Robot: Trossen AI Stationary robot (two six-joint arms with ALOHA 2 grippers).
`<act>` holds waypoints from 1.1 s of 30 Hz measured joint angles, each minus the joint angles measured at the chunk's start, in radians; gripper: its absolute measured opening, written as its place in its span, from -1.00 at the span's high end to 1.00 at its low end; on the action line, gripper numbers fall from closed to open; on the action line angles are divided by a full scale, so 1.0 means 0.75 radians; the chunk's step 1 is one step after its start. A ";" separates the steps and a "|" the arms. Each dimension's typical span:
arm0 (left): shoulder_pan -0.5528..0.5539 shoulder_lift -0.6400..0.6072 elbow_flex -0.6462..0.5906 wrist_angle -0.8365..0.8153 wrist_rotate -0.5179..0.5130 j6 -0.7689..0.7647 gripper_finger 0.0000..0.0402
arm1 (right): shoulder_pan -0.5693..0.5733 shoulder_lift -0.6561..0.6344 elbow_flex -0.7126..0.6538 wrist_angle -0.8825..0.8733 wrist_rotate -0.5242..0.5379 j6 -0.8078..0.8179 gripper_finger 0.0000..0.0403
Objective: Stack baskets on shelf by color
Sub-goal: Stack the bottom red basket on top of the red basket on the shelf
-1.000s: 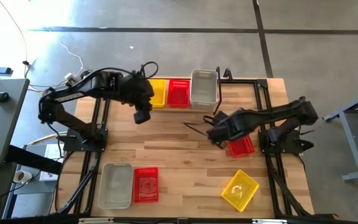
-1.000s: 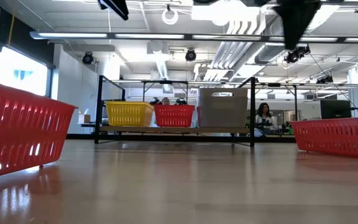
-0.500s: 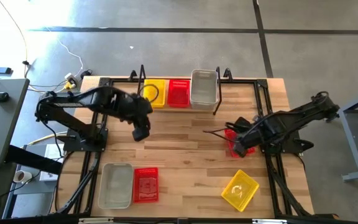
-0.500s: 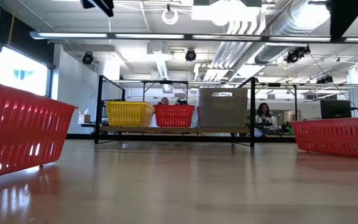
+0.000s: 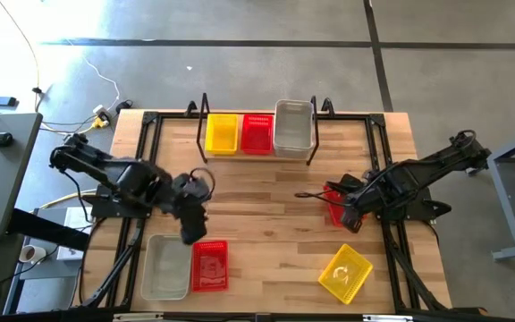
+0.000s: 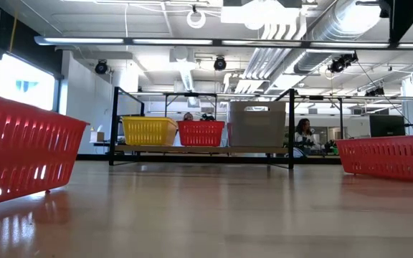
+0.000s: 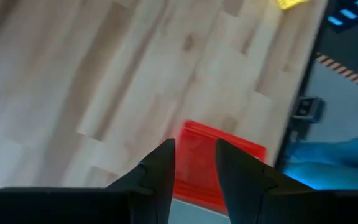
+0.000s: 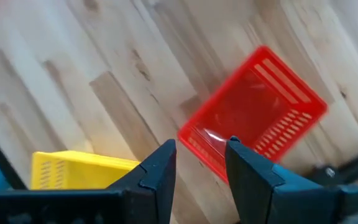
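The black wire shelf [image 5: 205, 125] stands at the table's far edge. On it rest a yellow basket [image 5: 222, 132], a red basket [image 5: 257, 134] and a grey basket [image 5: 293, 127], side by side. My left gripper [image 5: 191, 231] hangs open above the near-left red basket [image 7: 222, 163], which sits beside a grey basket [image 5: 166, 266]. My right gripper [image 5: 350, 215] hangs open over the right-hand red basket [image 8: 253, 109]. A yellow basket [image 5: 344, 273] lies askew near the table's front right. Neither gripper holds anything.
Black arm frames [image 5: 141, 179] run along both sides of the table. The middle of the wooden table [image 5: 257, 215] carries no objects. In the low view a person [image 6: 305, 132] sits in the room beyond the shelf [image 6: 199, 149].
My left gripper has swung from the shelf toward the table's near edge, rolling as it went, and now hangs over the near-left red basket. My right gripper has drawn back from the table's middle toward the right edge, over the right red basket. No basket has moved.
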 joint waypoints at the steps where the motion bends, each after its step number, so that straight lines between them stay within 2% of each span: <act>1: -0.029 0.011 0.000 0.008 0.000 -0.033 0.48 | 0.000 0.000 0.000 0.022 0.000 -0.011 0.38; 9: -0.197 0.121 -0.001 0.034 0.073 -0.341 0.48 | -0.001 0.001 0.000 0.086 -0.001 -0.031 0.38; 17: -0.302 0.228 -0.001 0.031 0.089 -0.859 0.48 | -0.001 0.001 0.000 0.100 0.001 0.005 0.38; 25: -0.368 0.322 -0.001 0.054 0.119 -1.049 0.48 | -0.013 0.001 0.000 0.099 0.040 0.038 0.38; 33: -0.379 0.481 0.000 0.074 0.132 -1.136 0.48 | -0.024 0.001 0.000 0.098 0.037 0.051 0.38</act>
